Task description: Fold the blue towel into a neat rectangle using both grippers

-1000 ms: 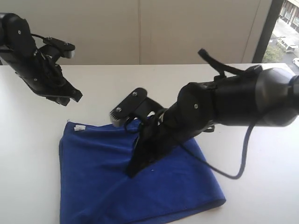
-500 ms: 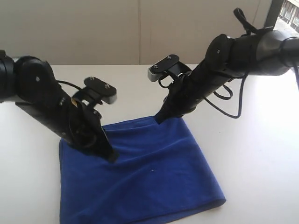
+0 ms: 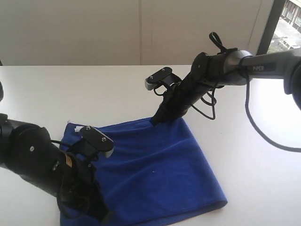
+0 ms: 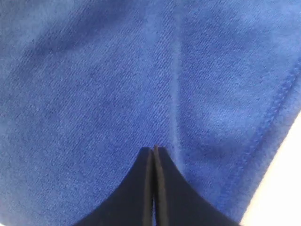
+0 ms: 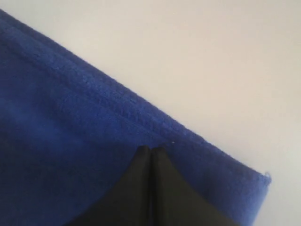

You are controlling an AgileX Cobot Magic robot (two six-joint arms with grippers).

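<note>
The blue towel lies spread on the white desk, with a rounded fold showing at its near right corner in the exterior view. The left pincer is down on the towel's near left part, and its bulky arm covers that corner. In the left wrist view its thin black fingers are pressed together with no gap. Their tips rest on the cloth, where a faint ridge in the fabric runs away from them. The stitched hem passes to one side, and bare desk shows past it. The right pincer meets the towel's far edge near the far right corner, its arm slanting up and away from the towel. Its fingers are also closed tight, with the tips just inside the thick blue edge and bare desk beyond that edge. Neither wrist view shows whether any cloth is caught between the closed fingers.
</note>
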